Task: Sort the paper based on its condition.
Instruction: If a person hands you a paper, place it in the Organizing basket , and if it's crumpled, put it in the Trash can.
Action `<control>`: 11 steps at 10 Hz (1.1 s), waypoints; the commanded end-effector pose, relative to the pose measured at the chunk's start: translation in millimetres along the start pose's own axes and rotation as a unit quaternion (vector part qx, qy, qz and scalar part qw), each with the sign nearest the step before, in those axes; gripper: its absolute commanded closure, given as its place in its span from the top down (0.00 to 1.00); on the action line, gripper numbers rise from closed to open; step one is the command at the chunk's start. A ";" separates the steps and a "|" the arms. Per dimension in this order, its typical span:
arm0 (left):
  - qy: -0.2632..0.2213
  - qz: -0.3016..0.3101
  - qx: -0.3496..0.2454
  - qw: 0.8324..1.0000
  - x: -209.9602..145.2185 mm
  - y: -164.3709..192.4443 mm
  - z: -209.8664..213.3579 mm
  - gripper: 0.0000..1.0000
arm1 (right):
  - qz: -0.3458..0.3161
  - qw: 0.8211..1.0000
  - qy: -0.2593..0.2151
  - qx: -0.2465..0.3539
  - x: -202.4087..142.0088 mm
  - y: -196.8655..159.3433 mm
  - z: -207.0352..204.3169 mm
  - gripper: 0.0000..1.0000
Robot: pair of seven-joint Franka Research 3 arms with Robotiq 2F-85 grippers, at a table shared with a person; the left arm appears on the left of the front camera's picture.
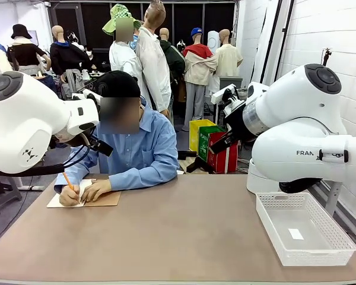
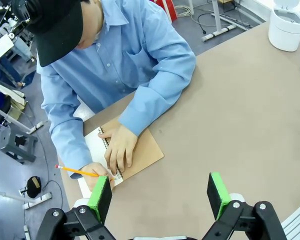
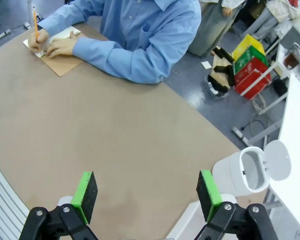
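Left gripper (image 2: 159, 192) hangs wide open over bare table (image 2: 230, 125), nothing between the pads (image 2: 101, 197). Right gripper (image 3: 146, 192) likewise open and empty, also over bare table.

Paper (image 2: 94, 144): one white page on the brown notebook (image 2: 145, 150), far-left part of the table, right at the person's edge. Not free: flat hand (image 2: 119, 149) lies on it, pencil hand (image 2: 92, 172) writes at its end, pencil (image 2: 75, 171) tip down on it.

From the left gripper the page lies just beyond the pad at that view's left, near. From the right gripper it sits well apart, in the far upper-left corner of that view, across the whole tabletop. Left arm is plainly the nearer.

Page's long axis seems to run slantwise to the table edge, along the notebook's spiral; the hands cover too much to be sure.

Basket (image 1: 317, 257) stands on the near right, tag (image 1: 295, 234) inside.

Judgement: any pick falls to the left arm, once the hands lift.
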State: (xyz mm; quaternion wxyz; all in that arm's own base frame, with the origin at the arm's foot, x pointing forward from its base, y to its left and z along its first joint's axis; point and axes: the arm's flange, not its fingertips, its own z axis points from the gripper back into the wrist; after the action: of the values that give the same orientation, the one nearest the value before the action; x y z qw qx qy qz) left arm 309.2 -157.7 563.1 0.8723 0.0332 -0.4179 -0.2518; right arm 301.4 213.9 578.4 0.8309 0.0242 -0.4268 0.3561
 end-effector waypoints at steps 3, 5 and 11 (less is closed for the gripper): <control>-0.003 -0.006 0.002 1.000 0.5 1.0 -0.6 1.00 | 0.002 1.000 0.001 -0.002 0.1 1.1 -0.2 1.00; -0.003 -0.006 0.002 1.000 0.5 1.0 -0.6 1.00 | 0.002 1.000 0.001 -0.002 0.1 1.1 -0.2 1.00; -0.003 -0.006 0.002 1.000 0.5 1.0 -0.6 1.00 | 0.002 1.000 0.001 -0.002 0.1 1.1 -0.2 1.00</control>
State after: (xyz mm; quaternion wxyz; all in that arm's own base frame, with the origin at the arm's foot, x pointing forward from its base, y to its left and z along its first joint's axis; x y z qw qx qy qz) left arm 309.2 -157.8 563.1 0.8722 0.0329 -0.4179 -0.2520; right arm 301.4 214.0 578.4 0.8309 0.0241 -0.4268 0.3562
